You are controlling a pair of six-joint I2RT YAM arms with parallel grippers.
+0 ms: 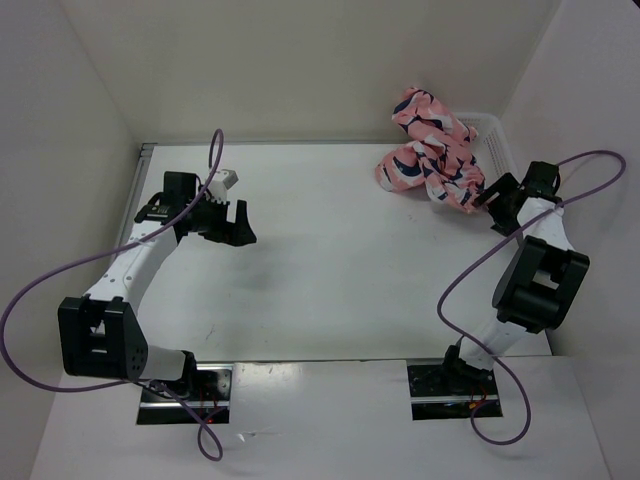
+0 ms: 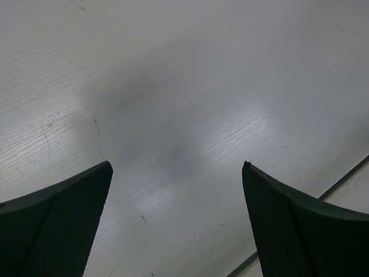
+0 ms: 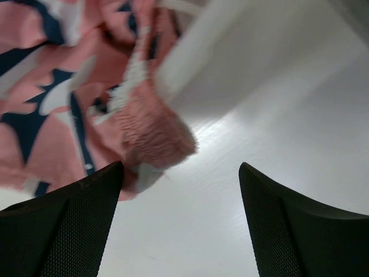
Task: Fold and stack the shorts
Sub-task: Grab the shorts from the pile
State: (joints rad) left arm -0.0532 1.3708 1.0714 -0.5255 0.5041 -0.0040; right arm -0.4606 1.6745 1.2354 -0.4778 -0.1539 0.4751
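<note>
The shorts (image 1: 432, 152) lie in a crumpled salmon-pink heap with navy and white shapes at the back right, draped partly over the white basket (image 1: 497, 138). My right gripper (image 1: 488, 201) sits just in front of the heap, open. In the right wrist view the shorts (image 3: 63, 86) fill the upper left, and their gathered pink waistband (image 3: 158, 135) hangs down near the left finger (image 3: 69, 225). An edge of the shorts reaches between the fingers of the right gripper (image 3: 180, 173). My left gripper (image 1: 240, 226) is open over bare table at the left, far from the shorts, and the left gripper (image 2: 177, 167) holds nothing.
White walls close in the table on the left, back and right. The basket wall (image 3: 230, 57) rises right behind the right gripper. A seam in the table (image 2: 300, 219) runs near the left gripper's right finger.
</note>
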